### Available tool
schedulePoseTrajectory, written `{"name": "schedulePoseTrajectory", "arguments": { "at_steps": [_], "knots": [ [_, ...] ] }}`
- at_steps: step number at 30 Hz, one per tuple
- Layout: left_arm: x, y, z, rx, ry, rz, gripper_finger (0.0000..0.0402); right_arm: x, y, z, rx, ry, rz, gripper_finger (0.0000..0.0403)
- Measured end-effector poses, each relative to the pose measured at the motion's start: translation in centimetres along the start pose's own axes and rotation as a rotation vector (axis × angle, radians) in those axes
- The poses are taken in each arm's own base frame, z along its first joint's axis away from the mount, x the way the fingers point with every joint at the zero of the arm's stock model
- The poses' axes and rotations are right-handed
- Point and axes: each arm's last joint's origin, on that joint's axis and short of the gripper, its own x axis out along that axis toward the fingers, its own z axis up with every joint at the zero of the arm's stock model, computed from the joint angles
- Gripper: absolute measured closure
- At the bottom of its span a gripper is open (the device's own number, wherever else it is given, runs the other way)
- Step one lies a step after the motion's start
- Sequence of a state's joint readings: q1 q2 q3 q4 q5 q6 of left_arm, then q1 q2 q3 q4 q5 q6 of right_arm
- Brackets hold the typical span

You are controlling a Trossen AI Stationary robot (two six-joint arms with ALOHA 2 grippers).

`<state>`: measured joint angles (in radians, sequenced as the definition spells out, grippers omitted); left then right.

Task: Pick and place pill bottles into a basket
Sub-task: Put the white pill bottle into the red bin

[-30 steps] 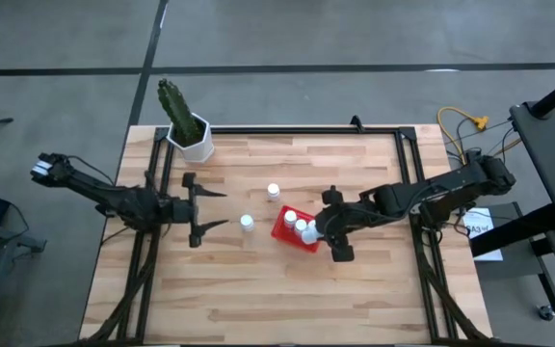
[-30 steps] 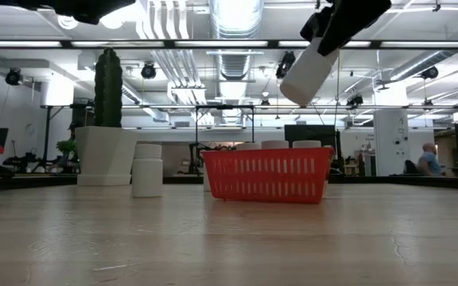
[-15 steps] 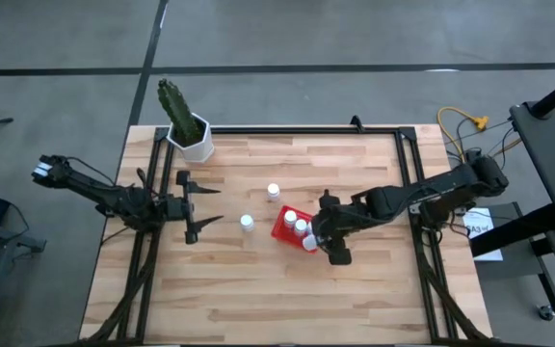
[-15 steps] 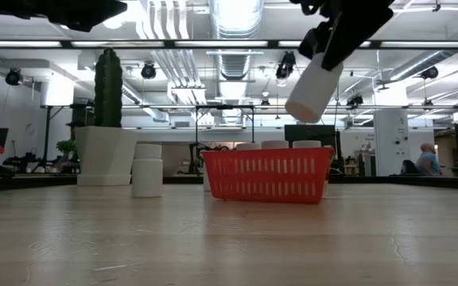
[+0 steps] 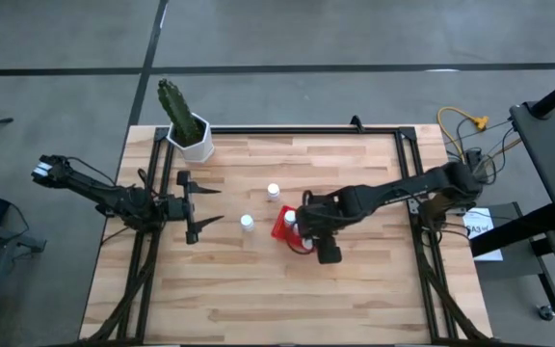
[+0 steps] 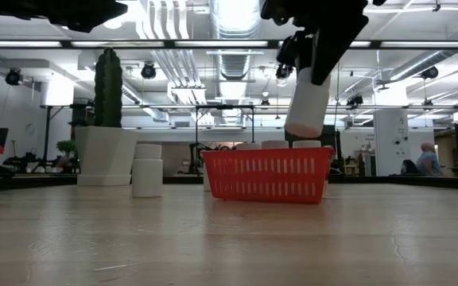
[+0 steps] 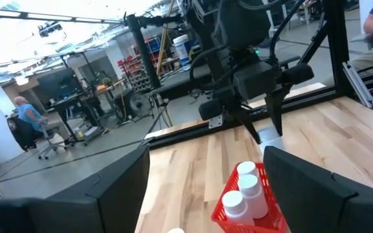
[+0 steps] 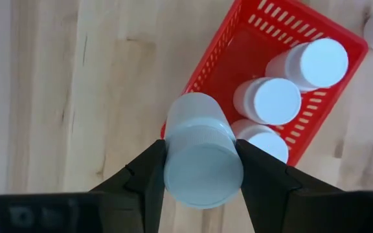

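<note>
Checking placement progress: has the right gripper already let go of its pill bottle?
No: in the right wrist view the right gripper clamps a pill bottle above the basket.

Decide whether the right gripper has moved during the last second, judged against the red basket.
Yes. The right gripper, holding a pill bottle, has come down closer to the basket, with hardly any shift sideways in the high view.

The right arm stretches in from the table's right side toward the middle, wrist bent down, and its gripper [image 8: 203, 165] hangs in the air with both fingers clamped on a bottle [image 8: 199, 152]. The left arm waits over the table's left part, its gripper [image 5: 200, 201] spread wide and holding nothing.
</note>
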<state>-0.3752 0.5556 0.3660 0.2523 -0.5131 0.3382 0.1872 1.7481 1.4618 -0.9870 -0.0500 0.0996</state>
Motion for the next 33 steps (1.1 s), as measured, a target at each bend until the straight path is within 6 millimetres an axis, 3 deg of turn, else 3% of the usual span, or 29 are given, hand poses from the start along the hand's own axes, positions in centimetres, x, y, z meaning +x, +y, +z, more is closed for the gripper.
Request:
{"name": "schedulePoseTrajectory", "arguments": {
  "at_steps": [7, 33],
  "knots": [
    [0.0, 0.0, 0.0, 0.008, 0.000, 0.000, 0.0118, 0.4, -0.3, 0.9, 0.003, 0.065, 0.004, 0.0252],
    [0.0, -0.1, -0.4, 0.017, 0.015, -0.005, 0.0118, 1.0, -1.2, 0.9, 0.013, 0.076, -0.013, 0.0252]
  ]
}}
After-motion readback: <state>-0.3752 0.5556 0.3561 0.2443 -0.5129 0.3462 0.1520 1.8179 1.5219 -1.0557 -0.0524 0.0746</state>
